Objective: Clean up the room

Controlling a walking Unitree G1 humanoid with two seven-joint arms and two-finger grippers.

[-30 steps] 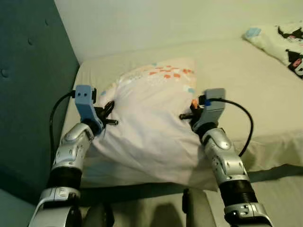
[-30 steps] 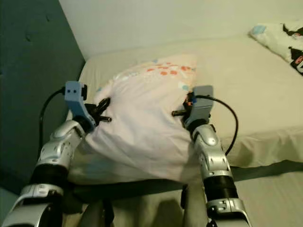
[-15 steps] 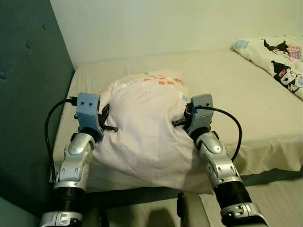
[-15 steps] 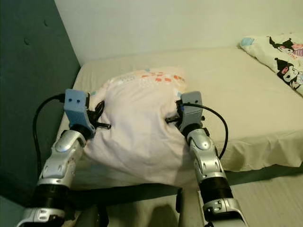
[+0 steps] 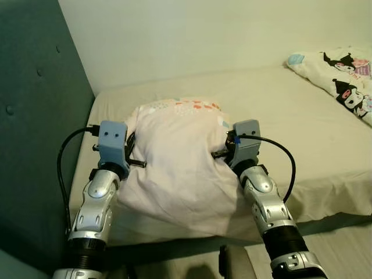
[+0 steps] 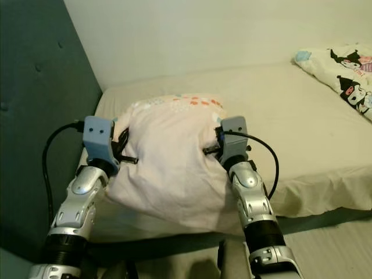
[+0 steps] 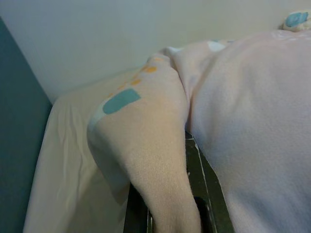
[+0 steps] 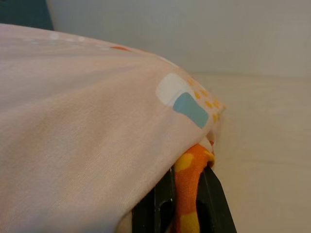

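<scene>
Here, a large pale pink pillow [image 5: 177, 160] held between both arms above the near left corner of the bed [image 5: 302, 122], close to the teal padded headboard [image 5: 35, 128] on the left. Left pincer [image 5: 135, 152] clamped on the pillow's left edge, a fold of fabric pinched between its black fingers [image 7: 204, 194] in the left wrist view. Right pincer [image 5: 224, 152] clamped on the pillow's right edge, gripping an orange-and-yellow patterned corner between its fingers [image 8: 216, 204] in the right wrist view. Small orange, teal and white patches printed along the pillow's far end. Cream sheet on the mattress, pale wall [image 5: 203, 35] behind. Further along the bed, well apart to the right, a cartoon-printed blanket [image 5: 340, 75] with black and pink figures. Black cables looping from each wrist. Nothing between the pillow and the headboard corner of the bed.
</scene>
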